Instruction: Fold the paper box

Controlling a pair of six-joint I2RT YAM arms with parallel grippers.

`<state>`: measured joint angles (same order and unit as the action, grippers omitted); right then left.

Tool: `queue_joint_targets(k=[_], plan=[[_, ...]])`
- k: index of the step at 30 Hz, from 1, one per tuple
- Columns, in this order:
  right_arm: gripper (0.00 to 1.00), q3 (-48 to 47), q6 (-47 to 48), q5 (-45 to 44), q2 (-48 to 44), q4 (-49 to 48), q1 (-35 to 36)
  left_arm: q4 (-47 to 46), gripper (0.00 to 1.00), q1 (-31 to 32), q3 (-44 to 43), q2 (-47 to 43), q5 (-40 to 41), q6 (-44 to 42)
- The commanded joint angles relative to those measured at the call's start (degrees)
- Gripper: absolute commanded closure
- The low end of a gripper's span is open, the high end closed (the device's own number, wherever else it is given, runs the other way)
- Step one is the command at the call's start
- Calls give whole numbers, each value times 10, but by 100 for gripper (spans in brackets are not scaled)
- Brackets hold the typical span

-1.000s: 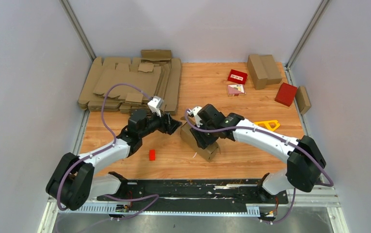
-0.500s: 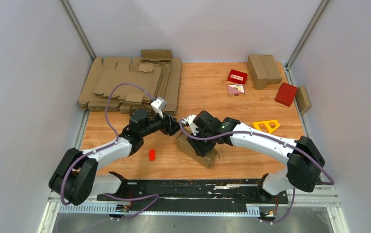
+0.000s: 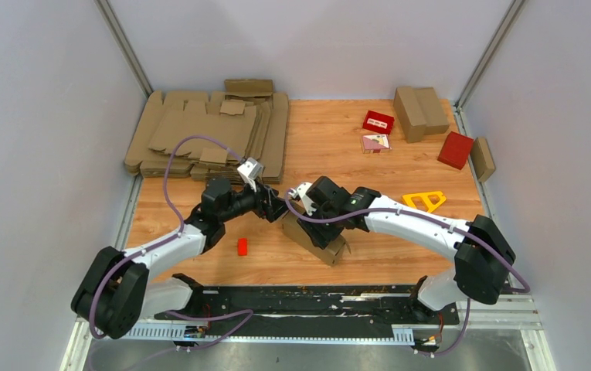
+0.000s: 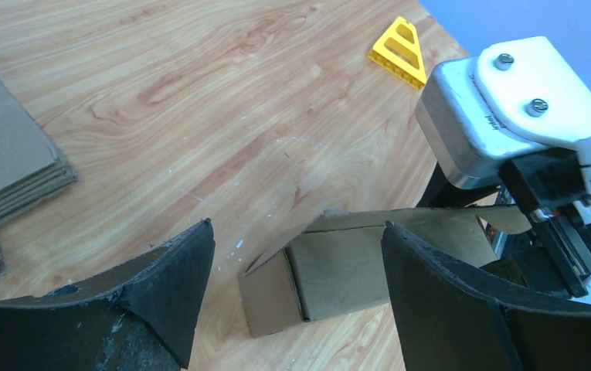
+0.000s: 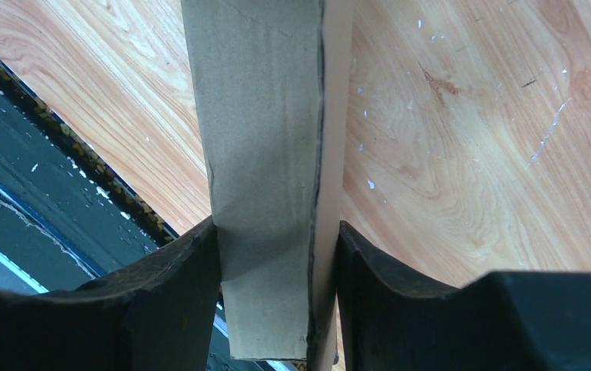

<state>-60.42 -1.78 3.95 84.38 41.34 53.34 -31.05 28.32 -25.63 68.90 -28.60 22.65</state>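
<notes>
left fingers (image 4: 161, 297) wide, empty | right fingers (image 5: 161, 301) clamped on paper box (image 5: 265, 154) | red box (image 3: 378, 121) label too small to read

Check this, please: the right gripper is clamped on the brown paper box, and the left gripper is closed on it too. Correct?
Not fully. The right gripper is clamped on the paper box, but the left gripper is open, gripping nothing; the left wrist view shows its jaws wide apart.

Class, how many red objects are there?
3: labelled red box far centre-right; plain red box by the right wall; small red block near the left arm. Arms may hide more.
</notes>
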Motion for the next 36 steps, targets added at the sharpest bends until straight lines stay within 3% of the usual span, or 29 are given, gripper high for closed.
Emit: queue_joint_targets(k=[1, 7, 10, 22, 31, 36], plan=[[56, -16, 7, -12, 8, -7, 2, -12, 14, -12, 15, -32, 17, 8], [56, -18, 5, -13, 8, -6, 2, -24, 19, -15, 3, 4, -31, 1], [55, -17, 4, -14, 5, -7, 2, -52, 27, -15, 3, 22, -69, 12], [55, -24, 2, -18, 15, -7, 2, -31, 80, -15, 2, 20, -78, -4], [54, -27, -1, -27, 17, -6, 1, 3, 93, -10, -3, 12, -58, -20], [42, -29, -6, -39, 15, -3, 1, 61, 97, 12, -13, -2, -19, -56]])
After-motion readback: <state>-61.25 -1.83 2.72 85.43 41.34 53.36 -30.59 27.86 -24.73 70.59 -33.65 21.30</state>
